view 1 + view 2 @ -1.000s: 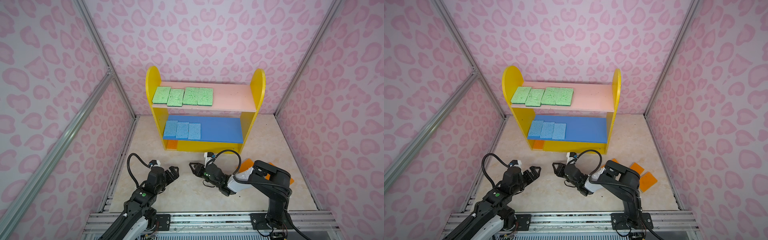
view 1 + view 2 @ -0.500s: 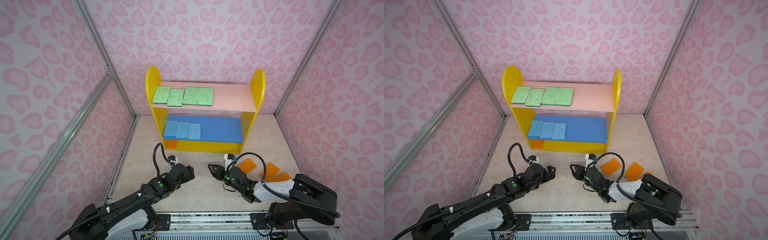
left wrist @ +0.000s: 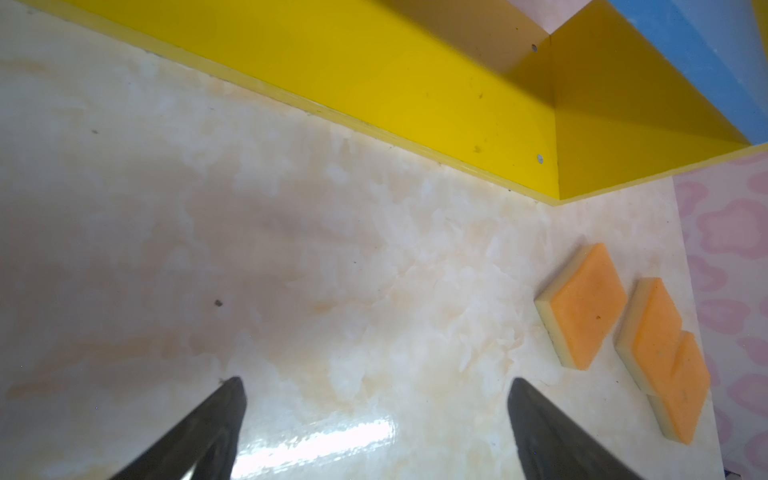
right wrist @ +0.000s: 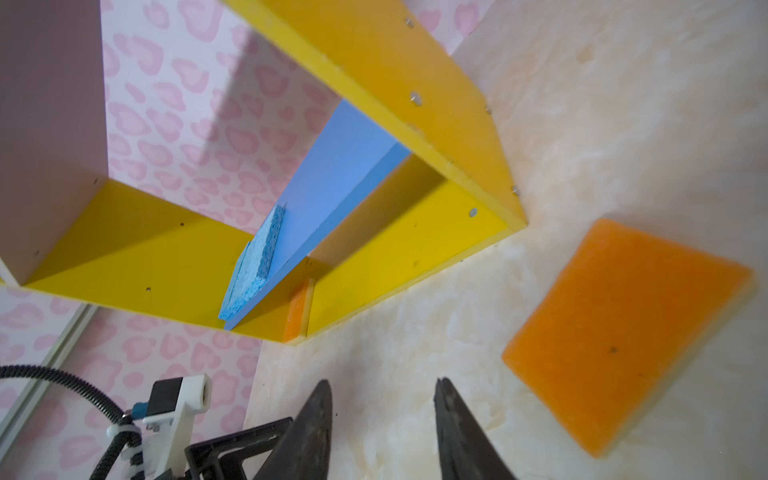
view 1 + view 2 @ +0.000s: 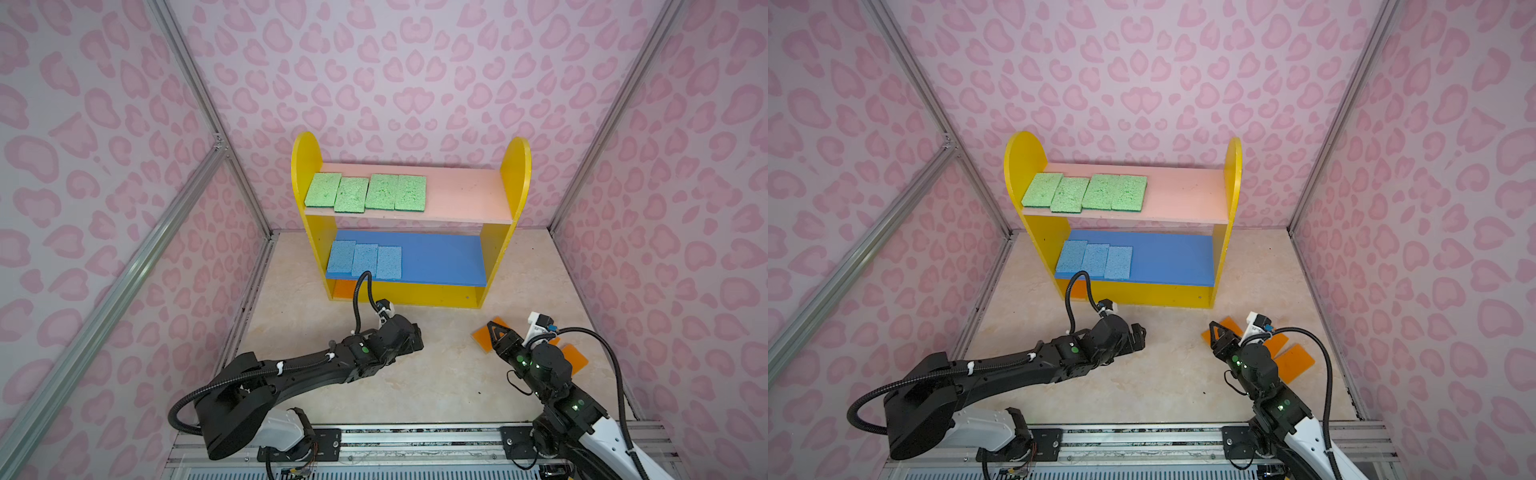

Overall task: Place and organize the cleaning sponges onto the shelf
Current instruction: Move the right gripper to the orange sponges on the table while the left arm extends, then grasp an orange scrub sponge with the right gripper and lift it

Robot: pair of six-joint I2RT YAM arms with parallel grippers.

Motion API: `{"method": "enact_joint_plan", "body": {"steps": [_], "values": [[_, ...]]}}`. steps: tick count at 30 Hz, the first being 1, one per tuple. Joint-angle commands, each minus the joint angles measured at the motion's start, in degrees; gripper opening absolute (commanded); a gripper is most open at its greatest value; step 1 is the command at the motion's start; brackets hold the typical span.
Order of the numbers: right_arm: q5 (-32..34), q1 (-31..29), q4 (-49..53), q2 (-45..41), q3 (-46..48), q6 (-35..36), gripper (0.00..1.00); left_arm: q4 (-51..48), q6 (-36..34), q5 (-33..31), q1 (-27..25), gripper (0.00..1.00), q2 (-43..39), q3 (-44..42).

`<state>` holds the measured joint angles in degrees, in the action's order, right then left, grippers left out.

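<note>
The shelf (image 5: 515,178) holds green sponges (image 5: 365,193) on its pink board, blue sponges (image 5: 365,259) on its blue board, and one orange sponge (image 5: 341,289) at its base. The left fingers (image 3: 216,419) are spread wide and empty. The right fingers (image 4: 457,424) are parted and empty near three loose orange sponges (image 3: 586,307) off the shelf's right end. These look light and squashy, so pinch across the narrow sides.

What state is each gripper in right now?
Left gripper: open, holding nothing.
Right gripper: open, holding nothing; the orange sponge beside it is not gripped.

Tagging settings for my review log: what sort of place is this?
Probably a staged robot test cell, not a home: pink patterned walls on aluminium framing enclose a marble-look table holding a small toy-like shelf.
</note>
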<state>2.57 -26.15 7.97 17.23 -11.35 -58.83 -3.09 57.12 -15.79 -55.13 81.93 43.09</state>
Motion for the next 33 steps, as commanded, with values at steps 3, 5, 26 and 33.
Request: {"method": "enact_joint_plan", "body": {"steps": [3, 5, 26, 33], "values": [[-14.91, 12.28, 15.98, -3.12, 3.43, 0.20, 0.39, 3.09, -1.52, 2.51, 0.07, 0.99, 4.25, 3.62], [-16.94, 15.23, 16.16, -1.83, 4.25, 1.02, 0.39, 3.09, -1.83, 2.79, 0.03, 0.99, 4.98, 4.26], [-17.07, 15.79, -8.24, 30.38, 1.77, 3.00, 0.41, 6.89, -1.95, 5.29, 3.62, 1.00, 2.26, -1.71], [-17.78, 15.79, -11.75, 36.84, 0.57, 3.10, 0.39, 7.70, -1.85, 5.68, 4.90, 1.00, 0.67, -4.12]]}}
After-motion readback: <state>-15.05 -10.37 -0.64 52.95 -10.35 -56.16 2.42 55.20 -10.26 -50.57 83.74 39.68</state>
